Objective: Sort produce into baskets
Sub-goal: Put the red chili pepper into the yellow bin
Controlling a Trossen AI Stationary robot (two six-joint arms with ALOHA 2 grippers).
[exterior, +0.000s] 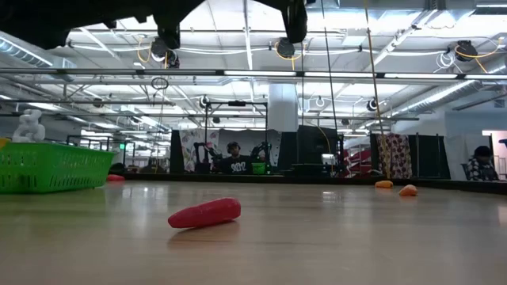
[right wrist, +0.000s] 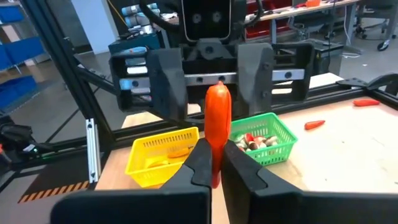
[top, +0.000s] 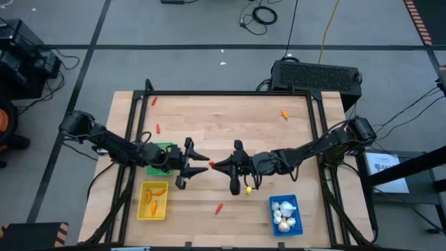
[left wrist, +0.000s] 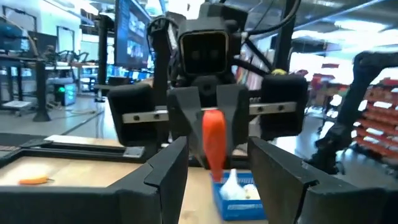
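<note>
Right gripper (right wrist: pixel 211 163) pinches orange carrot (right wrist: pixel 217 118) — left gripper (top: pixel 198 164) faces it.

A pale wooden tabletop (top: pixel 230 118) in a black metal frame (top: pixel 230 93) stood on a grey floor (top: pixel 174 28) crossed by dark lines. Coiled cables (top: pixel 261 15) lay on the floor beyond a black perforated box (top: pixel 317 75). The hall had a white ceiling with strip lights (exterior: pixel 261 74). Monitors (left wrist: pixel 134 37) glowed on desks, where seated people (exterior: pixel 234 162) were visible.

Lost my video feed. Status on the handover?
Right gripper shut on red-orange carrot, mid-table. Left gripper open, facing it, not gripping. Carrot between them.
</note>
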